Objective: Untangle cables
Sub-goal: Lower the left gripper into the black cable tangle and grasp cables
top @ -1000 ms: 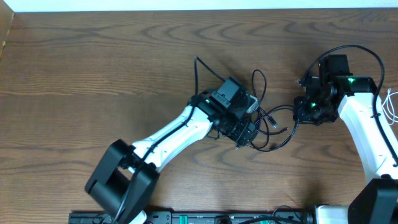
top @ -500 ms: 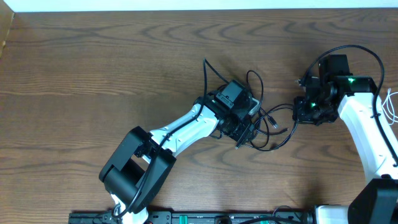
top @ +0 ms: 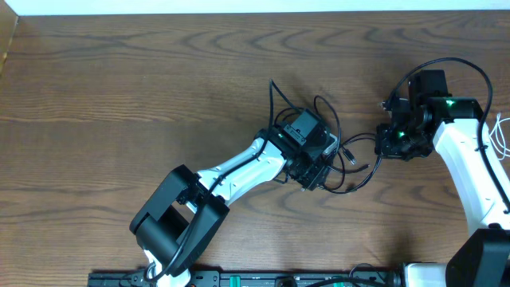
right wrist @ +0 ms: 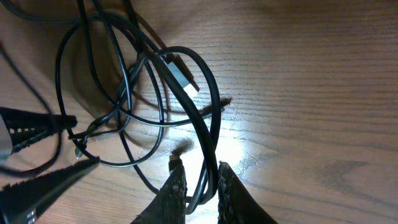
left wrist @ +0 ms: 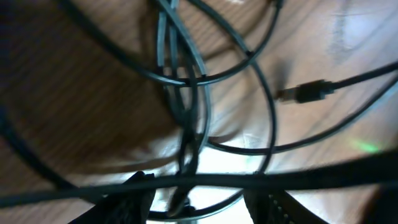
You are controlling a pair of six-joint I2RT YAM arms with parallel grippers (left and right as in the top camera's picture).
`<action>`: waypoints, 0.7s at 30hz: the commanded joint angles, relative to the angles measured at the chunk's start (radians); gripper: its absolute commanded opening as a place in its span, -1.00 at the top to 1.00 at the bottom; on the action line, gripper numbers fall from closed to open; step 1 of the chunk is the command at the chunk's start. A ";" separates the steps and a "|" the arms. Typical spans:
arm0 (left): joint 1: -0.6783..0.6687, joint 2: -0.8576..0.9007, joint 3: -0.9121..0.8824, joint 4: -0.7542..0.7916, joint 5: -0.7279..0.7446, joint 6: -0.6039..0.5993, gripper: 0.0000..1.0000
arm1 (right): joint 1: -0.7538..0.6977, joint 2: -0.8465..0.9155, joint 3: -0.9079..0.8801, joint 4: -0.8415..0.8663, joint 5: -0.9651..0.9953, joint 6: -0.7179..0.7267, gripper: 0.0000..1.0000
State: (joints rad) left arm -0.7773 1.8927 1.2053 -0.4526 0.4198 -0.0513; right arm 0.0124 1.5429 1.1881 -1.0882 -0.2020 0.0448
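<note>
The black cables (top: 343, 155) lie in a tangled bundle of loops at mid-table. My left gripper (top: 317, 169) sits on the bundle's left side. In the left wrist view the left gripper (left wrist: 202, 202) is open, with several cable strands (left wrist: 186, 93) running between and across its fingers and a small plug (left wrist: 305, 92) to the right. My right gripper (top: 389, 146) is at the bundle's right end. In the right wrist view the right gripper (right wrist: 202, 186) is shut on a black cable loop (right wrist: 208, 118); a plug end (right wrist: 180, 78) lies in the tangle.
A white cable (top: 502, 131) shows at the right table edge, beside the right arm. A thicker black wire (top: 454, 64) arches over the right wrist. The left arm's base and a black bar (top: 239, 279) stand at the front edge.
My left arm has lowered slightly toward the bundle. The right gripper has stayed in place, still shut on its cable.
</note>
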 commanded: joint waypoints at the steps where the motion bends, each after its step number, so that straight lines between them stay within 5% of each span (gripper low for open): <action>1: 0.020 -0.017 -0.006 -0.009 -0.136 0.001 -0.01 | 0.008 0.002 -0.007 -0.001 -0.010 0.010 0.72; 12: 0.143 -0.260 0.036 0.015 -0.165 -0.052 -0.08 | 0.008 0.002 -0.007 0.000 -0.010 0.010 0.71; 21: 0.069 -0.174 -0.018 -0.022 0.023 -0.055 -0.14 | 0.008 0.002 -0.007 0.000 -0.010 0.010 0.71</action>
State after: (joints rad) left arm -0.6792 1.6680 1.2144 -0.4648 0.3779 -0.1013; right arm 0.0128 1.5429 1.1881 -1.0882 -0.2054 0.0448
